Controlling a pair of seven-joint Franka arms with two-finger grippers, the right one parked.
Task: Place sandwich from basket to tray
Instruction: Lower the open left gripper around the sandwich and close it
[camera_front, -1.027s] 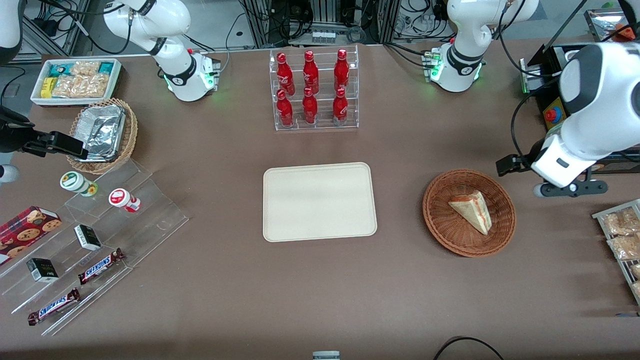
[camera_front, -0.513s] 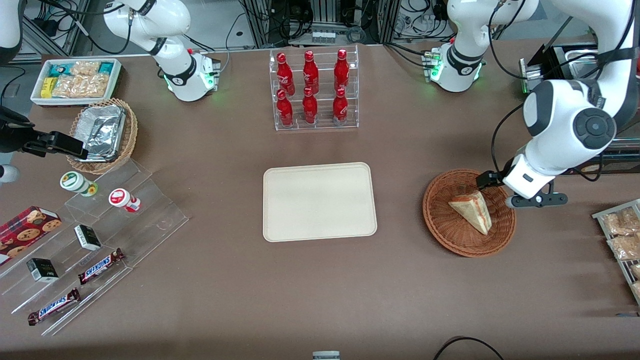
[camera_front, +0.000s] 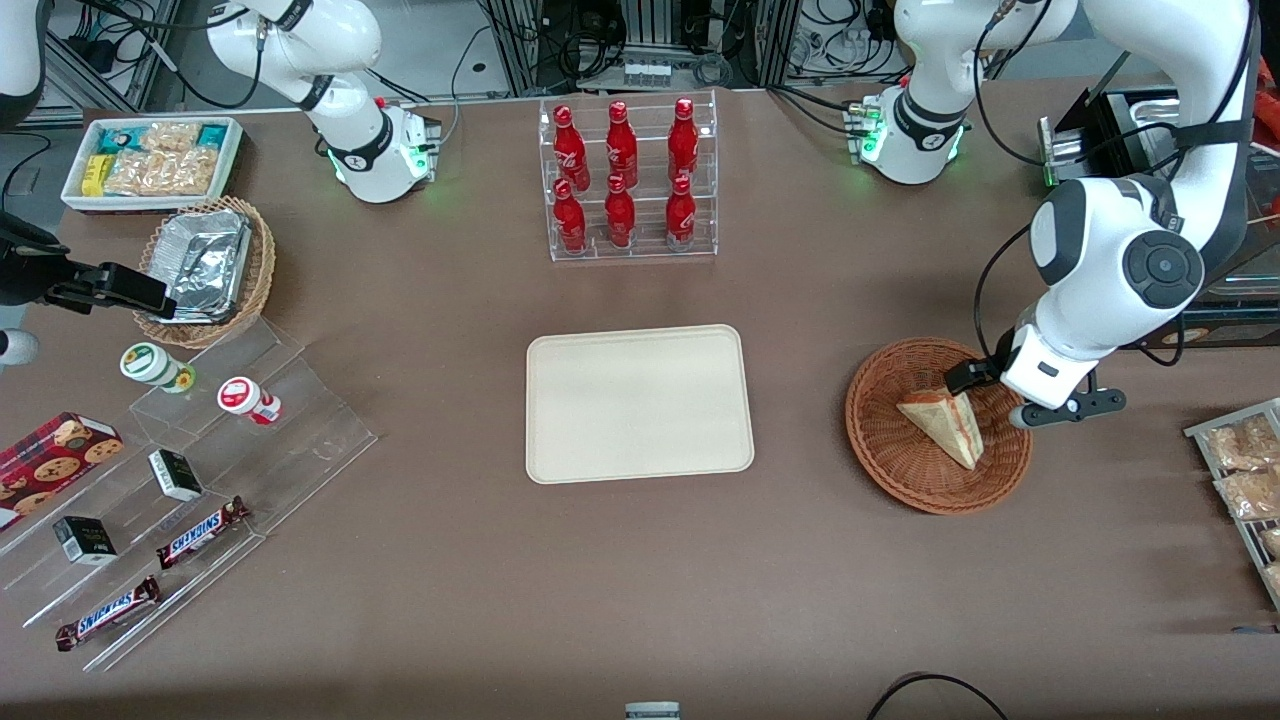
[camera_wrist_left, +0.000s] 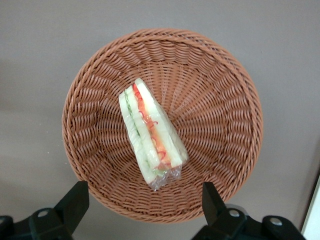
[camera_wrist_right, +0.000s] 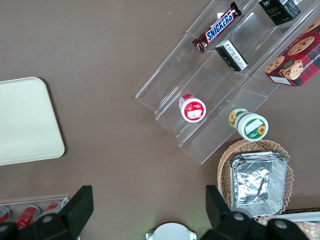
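The sandwich (camera_front: 945, 425), a wrapped white-bread wedge with red and green filling, lies inside the round reddish-brown wicker basket (camera_front: 872, 440). My left gripper (camera_front: 968, 378) hovers over the basket's rim, at the part farther from the front camera, high above the sandwich's wide end. In the left wrist view the sandwich (camera_wrist_left: 150, 135) rests in the middle of the basket (camera_wrist_left: 220, 100), and the gripper (camera_wrist_left: 143, 206) is open, its black fingers (camera_wrist_left: 75, 201) spread wide with nothing between them. The cream tray (camera_front: 640, 403) sits bare at the table's middle, beside the basket.
A clear rack of red bottles (camera_front: 625, 180) stands farther from the camera than the tray. Snack packets (camera_front: 1245, 470) lie at the working arm's end. Toward the parked arm's end are a tan basket with foil containers (camera_front: 205, 270), a white snack bin (camera_front: 150, 160) and acrylic steps (camera_front: 200, 470).
The left arm has swung in from the working arm's end of the table and come down, bringing the gripper over the basket's rim. The sandwich has not moved.
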